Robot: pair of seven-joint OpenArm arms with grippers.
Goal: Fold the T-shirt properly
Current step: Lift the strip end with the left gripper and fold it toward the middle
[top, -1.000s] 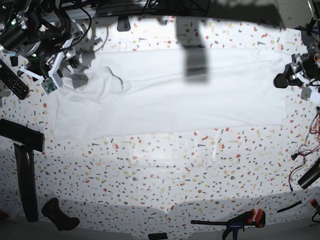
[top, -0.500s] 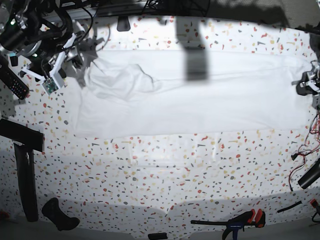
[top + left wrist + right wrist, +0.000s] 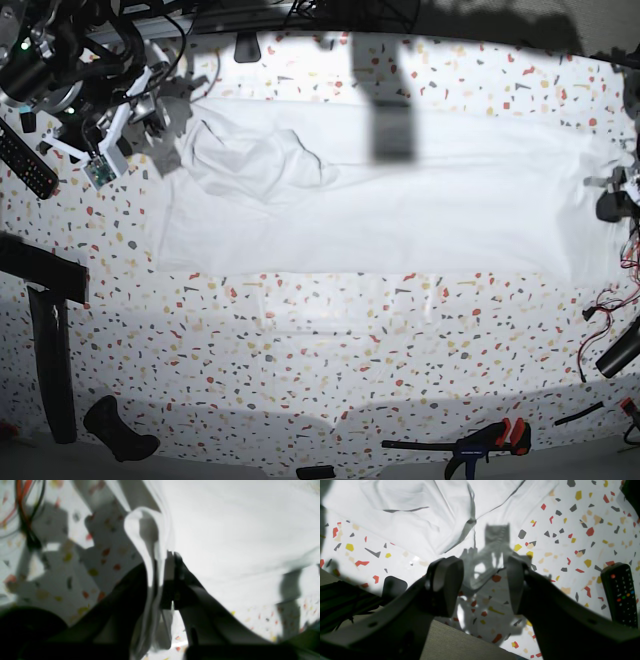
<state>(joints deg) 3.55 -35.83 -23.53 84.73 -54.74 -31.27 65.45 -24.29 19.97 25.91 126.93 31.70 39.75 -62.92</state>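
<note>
White T-shirt (image 3: 400, 210) spread wide across the speckled table (image 3: 330, 350), upper half of the base view, reaching from about ten o'clock to three o'clock. Mostly flat, with a rumpled bunch of folds (image 3: 250, 160) at the ten o'clock end.

Left gripper (image 3: 162, 562) at the three o'clock edge of the base view, at the shirt's end. In the left wrist view, jaws pinched together on a thin standing fold of the T-shirt (image 3: 225, 530), cloth running down between the dark fingers (image 3: 185, 577). View blurred; red and black wires (image 3: 25, 510) at ten o'clock.

Right gripper (image 3: 485, 580) up at ten o'clock of the base view, just beside the rumpled end. In the right wrist view, jaws spread apart with nothing between them, only the T-shirt's edge, speckled table and the gripper's shadow showing beyond the gap. T-shirt (image 3: 407, 512) at eleven o'clock of that view, creased, apart from the fingers (image 3: 445, 585). Black remote control (image 3: 618, 592) lying on the table at four o'clock.

Along the six o'clock edge of the base view, a clamp with red handles (image 3: 480, 440); at eight o'clock, a long black bar (image 3: 52, 360).
</note>
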